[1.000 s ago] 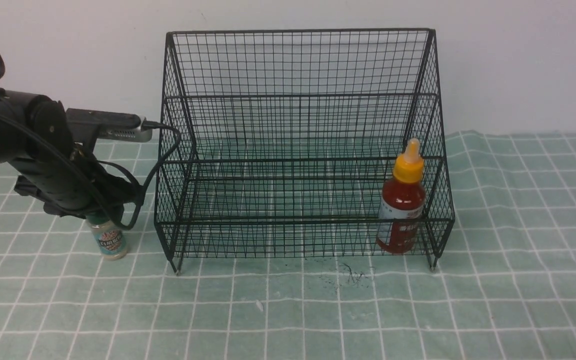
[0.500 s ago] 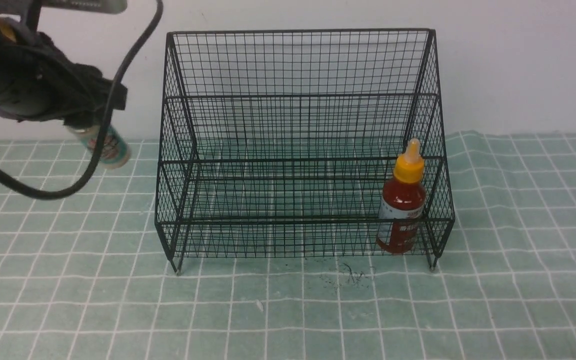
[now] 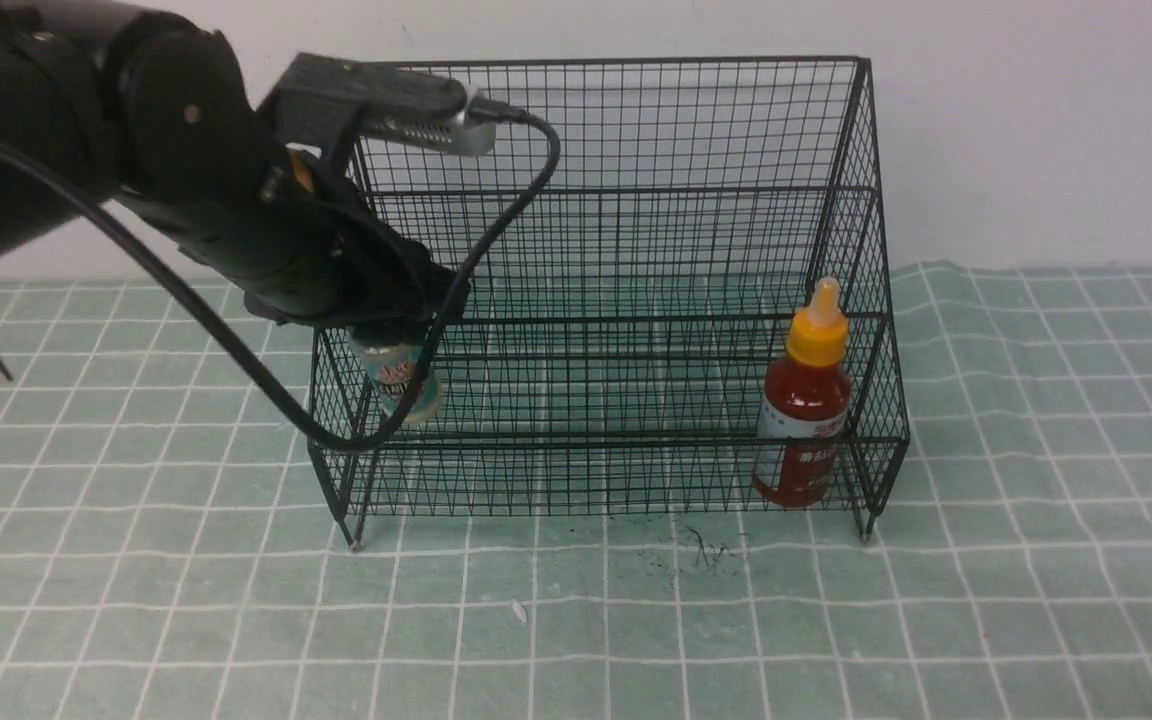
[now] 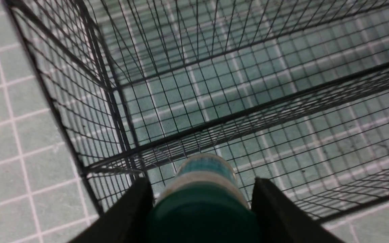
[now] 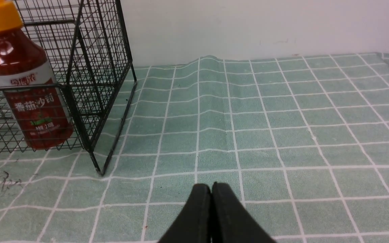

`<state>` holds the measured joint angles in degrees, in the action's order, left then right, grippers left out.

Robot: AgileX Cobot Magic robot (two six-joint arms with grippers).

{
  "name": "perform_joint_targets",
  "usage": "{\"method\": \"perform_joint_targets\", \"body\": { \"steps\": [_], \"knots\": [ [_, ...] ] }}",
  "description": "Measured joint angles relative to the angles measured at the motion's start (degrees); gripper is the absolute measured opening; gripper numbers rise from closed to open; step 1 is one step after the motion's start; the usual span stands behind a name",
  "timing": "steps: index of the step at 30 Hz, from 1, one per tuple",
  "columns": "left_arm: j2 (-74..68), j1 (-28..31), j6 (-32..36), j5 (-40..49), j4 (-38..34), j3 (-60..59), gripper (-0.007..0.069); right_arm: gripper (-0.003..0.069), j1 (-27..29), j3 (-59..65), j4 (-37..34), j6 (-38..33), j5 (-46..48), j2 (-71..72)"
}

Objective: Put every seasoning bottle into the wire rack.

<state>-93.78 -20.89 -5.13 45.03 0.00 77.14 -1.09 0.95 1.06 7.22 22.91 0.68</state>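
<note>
Front view is showing the left pincer (image 4: 201, 194) hanging the small shaker (image 3: 402, 381) at the left end of the wire rack (image 3: 586, 437). Its base is sitting about level with the front rail and is not resting on any mesh that I can make out. Looking down from the left wrist, both fingers are clamping the dark green cap, and the body is dangling slightly tilted below them.

I'm judging the shaker to be light and stiff, with smooth sides that could slip. The cap is giving a surer hold, though the powder inside may be shifting as the shaker swings. The red sauce bottle (image 3: 804, 420) is already standing in the lowest tier at the right end, well apart from the shaker.

Between the two bottles the tier is lying open, so there is plenty of room to set the shaker down. The tight spots are on the near side, where the sloping left wall, the front rail and the step rail behind are all crowding the shaker. The arm's cable (image 3: 236, 356) is looping low across that corner and could be catching on the wire.

Over on the right, the right pincer (image 5: 211, 192) is hovering above the bare worktop (image 3: 576, 620), its fingers pressed together on nothing.
</note>
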Motion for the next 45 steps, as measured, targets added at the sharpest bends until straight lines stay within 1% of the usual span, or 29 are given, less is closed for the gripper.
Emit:
{"method": "perform_joint_targets", "body": {
  "steps": [8, 12, 14, 17, 19, 20, 21, 22, 24, 25, 27, 28, 29, 30, 32, 33, 35, 39, 41, 45],
  "knots": [
    [-7.81, 0.00, -0.06, -0.30, 0.00, 0.00, 0.0333, -0.0015, 0.00, 0.00, 0.00, 0.01, 0.00, 0.00],
    [-8.57, 0.00, -0.06, -1.35, 0.00, 0.20, 0.0333, -0.0015, 0.00, 0.00, 0.00, 0.01, 0.00, 0.00],
    [-8.62, 0.00, -0.06, -1.56, 0.00, 0.20, 0.0354, -0.0015, 0.00, 0.00, 0.00, 0.01, 0.00, 0.00],
    [-8.69, 0.00, -0.06, -0.55, 0.00, 0.51, 0.0436, -0.0015, 0.00, 0.00, 0.00, 0.01, 0.00, 0.00],
    [-8.56, 0.00, -0.06, 2.00, 0.35, 2.18, 0.0491, -0.0015, 0.00, 0.00, 0.00, 0.01, 0.00, 0.00],
    [-8.56, 0.00, -0.06, 2.30, 0.35, 2.40, 0.0494, -0.0015, 0.00, 0.00, 0.00, 0.01, 0.00, 0.00],
    [-7.68, 0.00, -0.06, 5.39, 0.47, 4.57, 0.0505, -0.0015, 0.00, 0.00, 0.00, 0.01, 0.00, 0.00],
    [-7.12, 0.00, -0.06, 6.39, 0.70, 5.39, 0.0503, -0.0015, 0.00, 0.00, 0.00, 0.01, 0.00, 0.00],
    [-4.02, 0.00, -0.06, 9.31, 1.26, 8.11, 0.0452, -0.0015, 0.00, 0.00, 0.00, 0.01, 0.00, 0.00],
    [-1.87, 0.00, -0.11, 10.05, 1.72, 8.93, 0.0406, -0.0015, 0.00, 0.00, 0.00, 0.01, 0.00, 0.00],
    [2.97, 0.00, -0.19, 10.79, 2.60, 9.66, 0.0290, -0.0015, 0.00, 0.00, 0.00, 0.01, 0.00, 0.00],
    [4.15, 0.00, -0.19, 10.96, 2.61, 9.74, 0.0276, -0.0015, 0.00, 0.00, 0.00, 0.01, 0.00, 0.00],
    [8.49, 0.00, -0.19, 11.66, 3.17, 9.73, 0.0167, -0.0015, 0.00, 0.00, 0.00, 0.01, 0.00, 0.00],
    [11.08, 0.00, -0.19, 11.89, 3.27, 9.53, 0.0099, -0.0015, 0.00, 0.00, 0.00, 0.01, 0.00, 0.00],
    [19.39, 0.00, -0.49, 10.84, 3.41, 7.24, 0.0024, -0.0015, 0.00, 0.00, 0.00, 0.01, 0.00, 0.00],
    [20.09, 0.00, -0.49, 10.84, 3.36, 6.89, 0.0020, -0.0015, 0.00, 0.00, 0.00, 0.01, 0.00, 0.00],
    [28.32, 0.00, -0.64, 6.93, 3.20, 0.89, -0.0003, -0.0015, 0.00, 0.00, 0.00, 0.01, 0.00, 0.00],
    [39.87, 0.00, -0.64, -0.17, 3.20, -9.78, -0.0006, -0.0015, 0.00, 0.00, 0.00, 0.01, 0.00, 0.00],
    [44.73, 0.00, -0.64, -2.14, 3.20, -14.16, -0.0006, -0.0015, 0.00, 0.00, 0.00, 0.01, 0.00, 0.00],
    [55.13, 0.00, -0.64, -2.67, 3.20, -21.21, -0.0006, -0.0015, 0.00, 0.00, 0.00, 0.01, 0.00, 0.00]
  ]
}}
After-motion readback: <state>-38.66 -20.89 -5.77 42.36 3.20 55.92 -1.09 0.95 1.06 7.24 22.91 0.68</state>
